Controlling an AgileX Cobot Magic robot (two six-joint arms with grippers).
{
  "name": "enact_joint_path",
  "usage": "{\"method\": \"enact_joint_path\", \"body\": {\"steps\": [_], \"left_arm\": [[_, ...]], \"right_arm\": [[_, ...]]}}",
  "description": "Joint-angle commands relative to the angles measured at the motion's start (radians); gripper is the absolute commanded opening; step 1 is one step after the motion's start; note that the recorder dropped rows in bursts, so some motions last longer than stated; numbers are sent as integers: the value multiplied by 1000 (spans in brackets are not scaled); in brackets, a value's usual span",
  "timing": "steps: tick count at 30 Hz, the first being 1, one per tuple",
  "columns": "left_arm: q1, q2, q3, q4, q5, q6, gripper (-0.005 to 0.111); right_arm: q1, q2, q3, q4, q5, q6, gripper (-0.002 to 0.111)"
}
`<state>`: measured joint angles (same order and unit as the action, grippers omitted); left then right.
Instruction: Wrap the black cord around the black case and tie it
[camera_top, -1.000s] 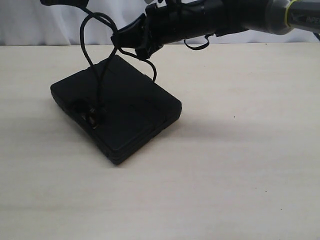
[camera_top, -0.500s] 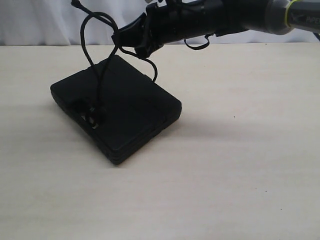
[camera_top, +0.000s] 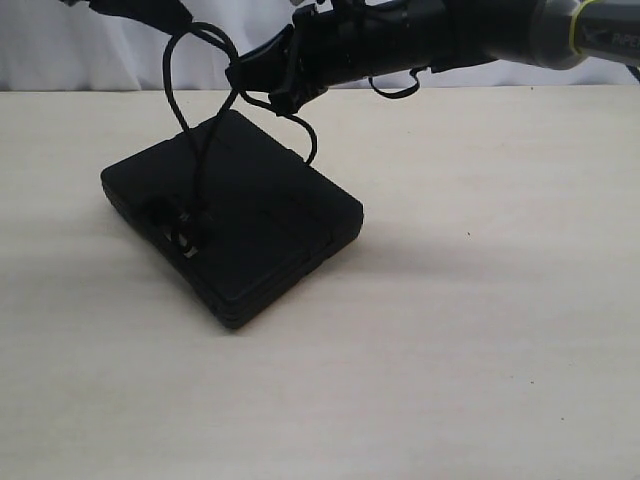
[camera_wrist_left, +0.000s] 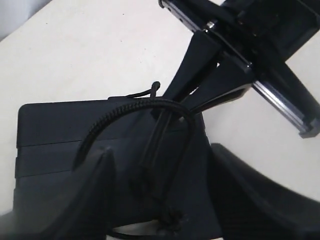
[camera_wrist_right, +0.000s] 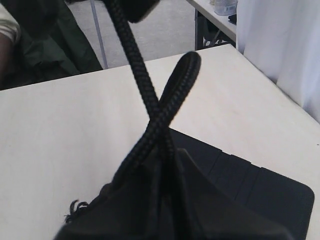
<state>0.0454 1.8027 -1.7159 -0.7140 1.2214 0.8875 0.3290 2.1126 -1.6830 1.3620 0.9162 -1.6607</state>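
Right claw (camera_top: 240, 72) clamped on cord (camera_wrist_right: 137, 65), holding its loop above case (camera_top: 250, 220), lying flat left of desk (camera_top: 480, 350) centre near far edge; left claw (camera_wrist_left: 160, 150) half open, gripping nothing.

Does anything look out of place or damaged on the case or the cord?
The black cord is not snug on the black case: it rises off the lid in a slack loop, pinched by the right gripper. One end looks frayed.
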Motion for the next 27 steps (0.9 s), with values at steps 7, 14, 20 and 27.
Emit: {"method": "enact_joint_path", "body": {"steps": [7,14,20,27], "left_arm": [[-7,53,-3,-17,-48,-21,26],[-7,51,-11,-67,-48,-13,23],[-7,51,-11,-161,-34,56,23],[-7,51,-11,-115,-20,69,23]], "right_arm": [[-3,-1,-4,9,-3,32,4],[-3,-1,-4,9,-3,32,4],[-3,-1,-4,9,-3,32,4],[-3,-1,-4,9,-3,32,4]]}}
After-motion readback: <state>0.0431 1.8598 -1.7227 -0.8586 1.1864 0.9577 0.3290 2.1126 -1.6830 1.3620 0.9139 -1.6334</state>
